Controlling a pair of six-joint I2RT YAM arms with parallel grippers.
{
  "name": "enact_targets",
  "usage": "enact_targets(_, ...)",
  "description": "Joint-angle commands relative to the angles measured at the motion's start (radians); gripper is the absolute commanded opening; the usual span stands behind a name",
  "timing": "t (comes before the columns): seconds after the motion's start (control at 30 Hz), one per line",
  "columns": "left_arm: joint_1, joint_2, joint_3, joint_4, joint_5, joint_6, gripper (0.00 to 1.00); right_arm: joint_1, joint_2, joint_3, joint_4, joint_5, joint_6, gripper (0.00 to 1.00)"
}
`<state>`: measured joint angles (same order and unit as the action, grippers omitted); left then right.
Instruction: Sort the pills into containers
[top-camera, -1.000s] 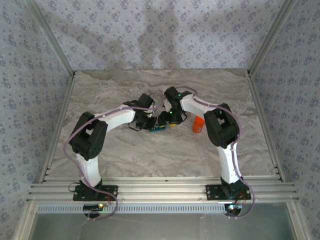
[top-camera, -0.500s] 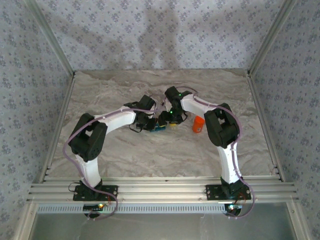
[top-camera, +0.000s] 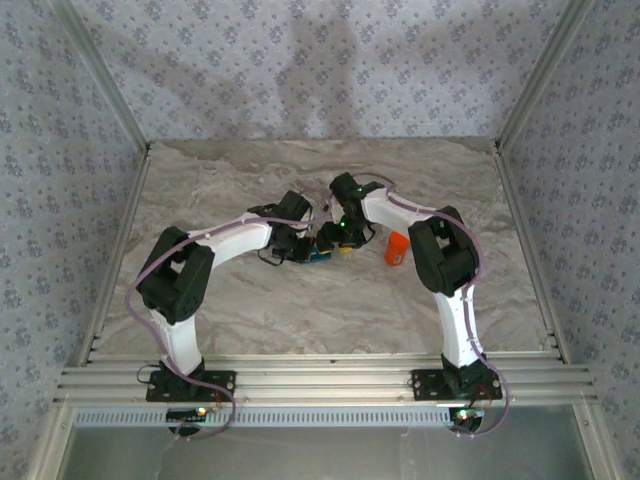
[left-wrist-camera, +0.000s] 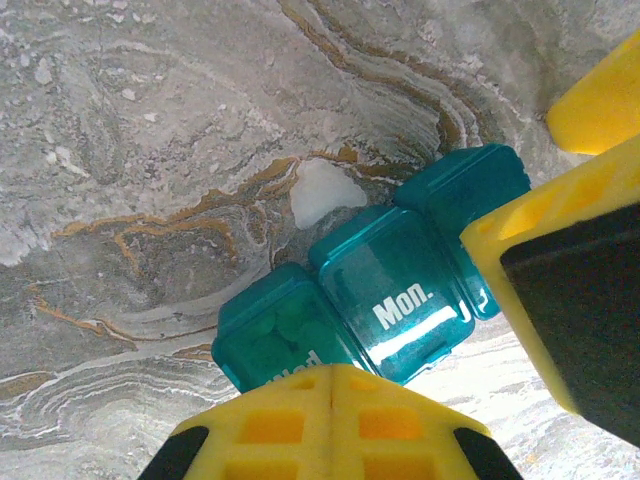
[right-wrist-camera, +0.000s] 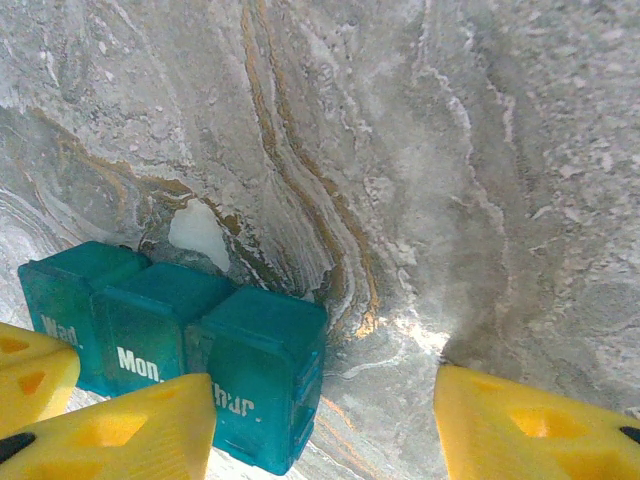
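Note:
The containers (left-wrist-camera: 395, 295) are a teal strip of three joined lidded boxes marked Wed, Mon. and Thur, lying flat on the marble table, lids up. Round pills show faintly through the Wed lid (left-wrist-camera: 268, 330). A white patch of the marble shows just behind the strip (right-wrist-camera: 170, 325), and it is also in the right wrist view (right-wrist-camera: 197, 232). My left gripper (left-wrist-camera: 333, 372) is shut, its tips over the near edge of the Wed box, nothing between them. My right gripper (right-wrist-camera: 325, 435) is open at the Thur end (right-wrist-camera: 265, 365), one finger (right-wrist-camera: 120, 430) before that box. In the top view, left gripper (top-camera: 297, 252) and right gripper (top-camera: 340, 245) meet over the strip (top-camera: 320, 257).
An orange pill bottle (top-camera: 397, 249) stands to the right of the strip, close to the right forearm. Aluminium rails (top-camera: 320, 385) run along the near edge, and patterned walls close in the other sides. Bare marble table (top-camera: 220, 180) lies behind and left of the arms.
The left gripper has not moved in the top view. The right arm has stayed put.

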<state>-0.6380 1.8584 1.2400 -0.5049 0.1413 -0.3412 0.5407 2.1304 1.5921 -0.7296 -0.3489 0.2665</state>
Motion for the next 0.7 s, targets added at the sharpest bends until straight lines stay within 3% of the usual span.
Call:
enact_targets(0.0, -0.012, 0.001, -0.036, -0.115, -0.026, 0.019, 0.0, -0.018, 0.037, -0.011, -0.013, 0.051, 0.012, 0.6)
enact_targets(0.67, -0.014, 0.074, -0.123, -0.109, -0.095, 0.034, 0.0, -0.019, 0.043, -0.02, -0.009, 0.041, 0.02, 0.6)
